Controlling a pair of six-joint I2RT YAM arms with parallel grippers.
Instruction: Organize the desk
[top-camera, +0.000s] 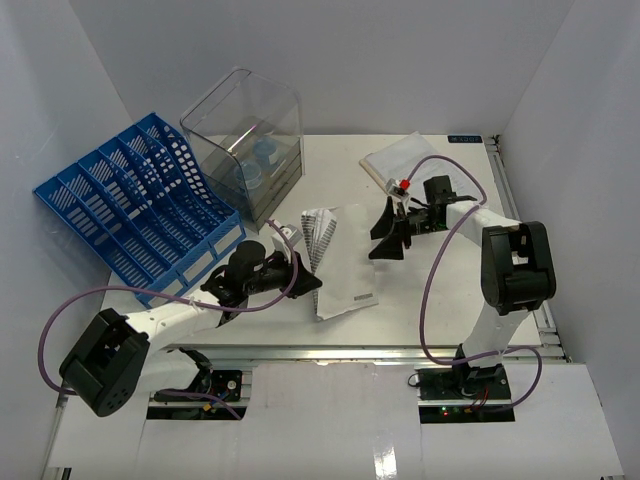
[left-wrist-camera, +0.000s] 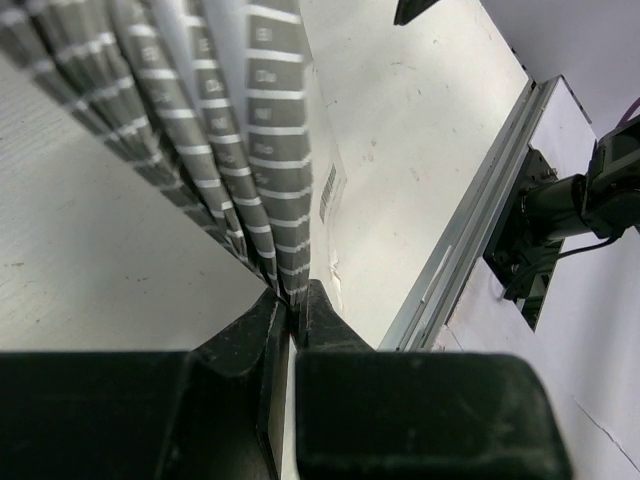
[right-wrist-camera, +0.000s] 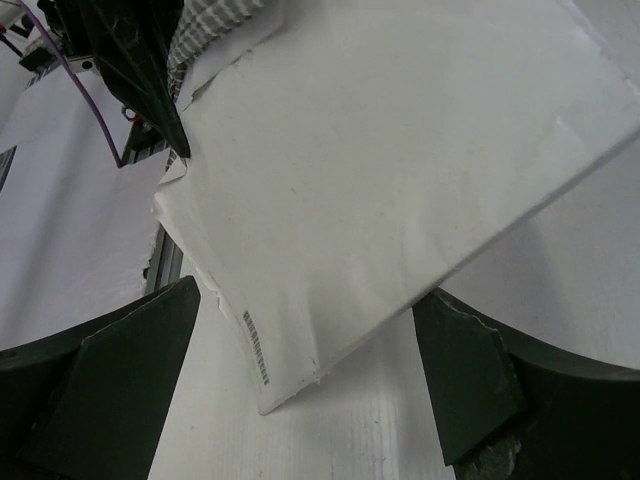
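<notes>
My left gripper holds a white padded envelope (top-camera: 348, 268) up over the white desk's middle. A fan of grey-striped sheets (top-camera: 318, 235) sticks up at the envelope's left edge. My left gripper (top-camera: 312, 283) is shut on the lower end of those sheets. In the left wrist view the fingertips (left-wrist-camera: 290, 302) pinch the striped sheets (left-wrist-camera: 230, 150) together. My right gripper (top-camera: 390, 243) hangs open just right of the envelope. In the right wrist view its fingers (right-wrist-camera: 120, 370) stand wide apart, and the envelope's barcoded corner (right-wrist-camera: 300, 300) lies low between them, touching neither.
A blue slotted file rack (top-camera: 135, 205) stands at the left. A clear plastic bin (top-camera: 245, 140) with blue items inside is at the back. A white packet (top-camera: 400, 158) lies back right. The metal rail (left-wrist-camera: 470, 230) runs along the near edge.
</notes>
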